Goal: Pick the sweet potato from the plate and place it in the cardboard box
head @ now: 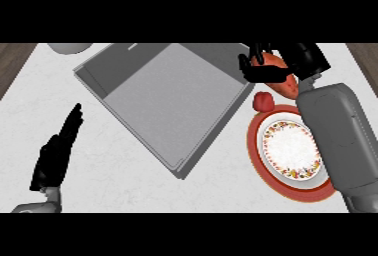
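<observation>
Black and straight-fingered, the left hand (pixel 55 152) rests open on the white counter (pixel 111 170) at the near left, holding nothing. To its right, toward the far side, lies the grey cardboard box (pixel 170 100), a wide shallow tray set at an angle. Just beyond its far right corner the right hand (pixel 269 70) has its fingers curled round the orange sweet potato (pixel 283 82), whose lower end juts out below the fingers, clear of the plate. A small red item (pixel 262 101) lies just near of it, at the far rim of the red-edged patterned plate (pixel 291 147) on the near right.
</observation>
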{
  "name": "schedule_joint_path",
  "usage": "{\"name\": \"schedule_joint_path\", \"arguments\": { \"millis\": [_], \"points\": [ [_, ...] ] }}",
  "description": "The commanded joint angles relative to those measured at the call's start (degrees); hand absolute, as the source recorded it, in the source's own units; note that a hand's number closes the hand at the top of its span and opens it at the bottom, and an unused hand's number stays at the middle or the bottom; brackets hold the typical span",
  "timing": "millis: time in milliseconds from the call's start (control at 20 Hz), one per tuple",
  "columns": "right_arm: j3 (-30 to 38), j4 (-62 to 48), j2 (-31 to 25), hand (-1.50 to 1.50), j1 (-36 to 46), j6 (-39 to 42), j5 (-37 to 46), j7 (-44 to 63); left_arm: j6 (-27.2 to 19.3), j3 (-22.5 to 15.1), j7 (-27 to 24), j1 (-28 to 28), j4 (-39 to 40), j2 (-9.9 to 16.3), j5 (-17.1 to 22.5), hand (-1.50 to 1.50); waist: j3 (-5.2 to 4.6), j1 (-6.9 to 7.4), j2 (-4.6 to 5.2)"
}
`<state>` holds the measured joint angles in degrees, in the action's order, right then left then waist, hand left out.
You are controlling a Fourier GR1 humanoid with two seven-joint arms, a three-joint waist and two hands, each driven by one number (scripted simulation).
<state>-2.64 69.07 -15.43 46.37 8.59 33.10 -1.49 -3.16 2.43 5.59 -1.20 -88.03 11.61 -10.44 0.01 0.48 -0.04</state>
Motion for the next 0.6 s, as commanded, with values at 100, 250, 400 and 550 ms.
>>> {"name": "schedule_joint_path", "arguments": {
  "millis": [100,250,400,550],
  "points": [
    [1.24,-3.39,4.29,1.5,7.62,-0.2,-0.8,0.69,-0.68,-1.39,1.26,0.59,-1.76,-1.97,-1.2,0.0,-0.01,0.22,0.08],
    [1.5,-10.39,6.6,1.5,16.3,0.82,0.16,5.84,-0.2,-0.9,-1.51,0.97,-0.19,-1.28,-1.47,0.0,-0.04,0.64,0.21],
    [0.66,-14.69,8.9,1.5,20.45,-0.99,2.4,7.41,1.61,-0.24,-1.2,1.05,0.42,-0.86,0.02,0.0,-0.06,0.98,0.32],
    [1.26,-23.52,11.47,1.5,23.76,-5.45,4.22,4.94,0.94,-0.25,-0.93,-2.31,2.19,-1.16,-0.89,0.0,-0.05,1.13,0.53]
  ]
}}
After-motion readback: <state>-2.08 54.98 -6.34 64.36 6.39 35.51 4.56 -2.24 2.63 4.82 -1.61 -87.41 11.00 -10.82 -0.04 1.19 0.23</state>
